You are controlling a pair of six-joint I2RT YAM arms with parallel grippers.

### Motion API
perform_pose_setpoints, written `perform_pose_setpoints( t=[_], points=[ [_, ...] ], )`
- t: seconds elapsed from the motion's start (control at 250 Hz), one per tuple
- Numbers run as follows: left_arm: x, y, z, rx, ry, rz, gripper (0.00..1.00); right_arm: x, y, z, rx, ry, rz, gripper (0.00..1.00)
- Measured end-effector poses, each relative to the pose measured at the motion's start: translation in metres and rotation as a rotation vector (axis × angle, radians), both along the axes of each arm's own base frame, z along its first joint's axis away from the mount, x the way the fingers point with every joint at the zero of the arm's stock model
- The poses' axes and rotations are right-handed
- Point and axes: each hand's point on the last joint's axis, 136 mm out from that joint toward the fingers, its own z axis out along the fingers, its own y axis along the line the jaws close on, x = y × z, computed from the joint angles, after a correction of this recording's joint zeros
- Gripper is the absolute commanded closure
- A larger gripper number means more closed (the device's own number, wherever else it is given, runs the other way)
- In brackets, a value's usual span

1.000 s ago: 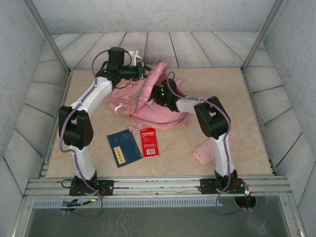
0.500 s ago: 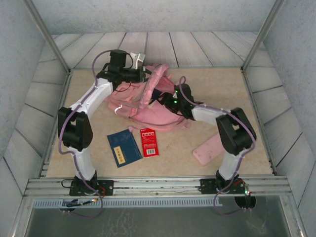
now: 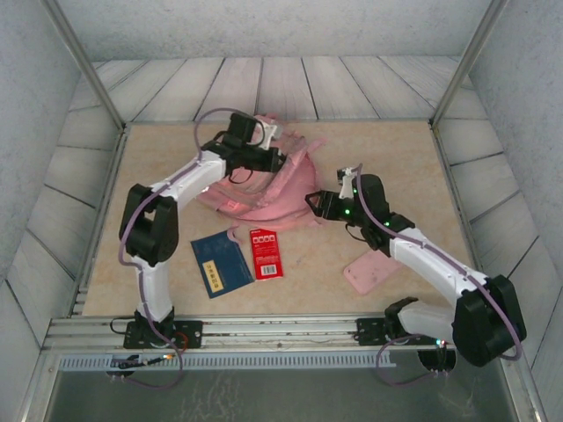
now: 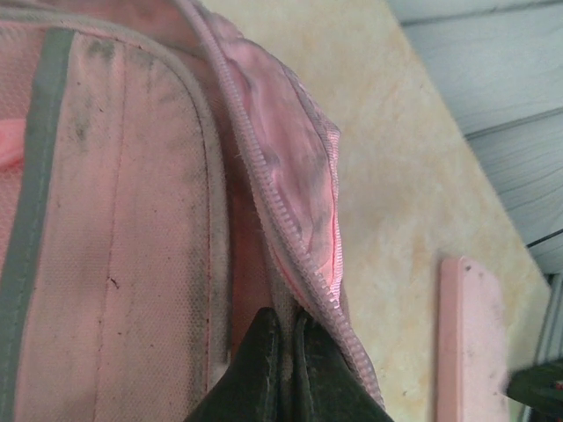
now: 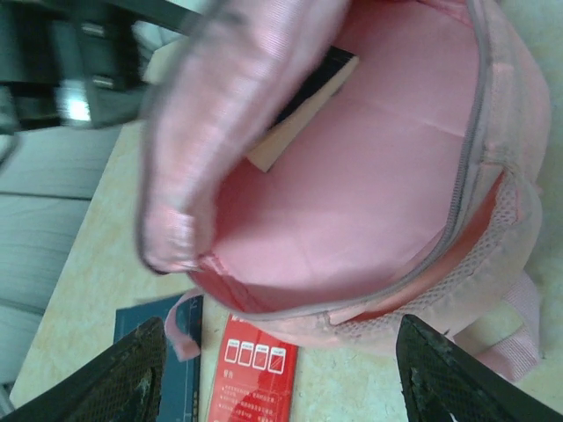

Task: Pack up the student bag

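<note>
Soft, even light, faint shadows; behind the student bag (image 5: 369,202) the right wrist view's upper-left blurs

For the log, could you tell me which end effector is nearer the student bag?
Left. The left end effector is shut on the zip edge of the student bag; the right end effector is open, facing its mouth from the right.

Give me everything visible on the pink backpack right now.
The backpack is pink fabric, scuffed grey in places, with grey trim, a zip and a mesh side pocket. It lies on the table, far middle, main compartment unzipped. The left gripper is shut on the zip rim, lifting it. Pink lining shows inside, with what looks like a book. The open right gripper faces the mouth.
</note>
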Motion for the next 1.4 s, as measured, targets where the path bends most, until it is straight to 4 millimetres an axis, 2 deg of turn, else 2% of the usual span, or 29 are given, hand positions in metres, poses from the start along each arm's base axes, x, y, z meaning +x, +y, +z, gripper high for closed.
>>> perform_pose_setpoints(
  t=[0.08,0.2,0.312,0.396,0.504,0.6,0.715,0.863,0.979,1.071,1.199,1.403],
  points=[
    [-0.006,-0.008,-0.022,0.039,0.031,-0.008,0.82,-0.007,0.007,-0.002,-0.001,-0.001,0.067,0.31],
    [-0.018,-0.008,-0.039,0.068,0.059,-0.011,0.55,-0.020,0.023,-0.011,0.017,0.032,0.185,0.32],
    [-0.029,0.014,-0.042,0.120,0.057,0.036,0.43,-0.031,0.037,-0.017,0.027,0.067,0.273,0.33],
    [-0.036,0.036,-0.030,0.150,0.033,0.085,0.39,-0.035,0.048,-0.012,0.024,0.083,0.334,0.33],
    [-0.045,0.077,-0.012,0.175,0.007,0.211,0.39,-0.038,0.068,0.004,0.034,0.073,0.416,0.33],
    [-0.060,0.128,-0.010,0.215,0.017,0.370,0.39,-0.044,0.090,0.010,0.037,0.087,0.503,0.33],
    [-0.091,0.183,-0.035,0.306,0.084,0.549,0.39,-0.057,0.121,-0.005,0.005,0.168,0.601,0.35],
    [-0.140,0.224,-0.073,0.381,0.194,0.691,0.40,-0.072,0.153,-0.037,-0.039,0.278,0.690,0.34],
    [-0.167,0.248,-0.095,0.402,0.245,0.788,0.42,-0.079,0.170,-0.062,-0.067,0.350,0.726,0.34],
    [-0.183,0.258,-0.109,0.399,0.281,0.840,0.46,-0.083,0.183,-0.081,-0.089,0.399,0.746,0.35],
    [-0.198,0.266,-0.128,0.415,0.339,0.876,0.53,-0.087,0.200,-0.105,-0.112,0.453,0.760,0.38],
    [-0.213,0.270,-0.147,0.412,0.396,0.907,0.62,-0.090,0.220,-0.136,-0.138,0.512,0.753,0.40]
  ],
)
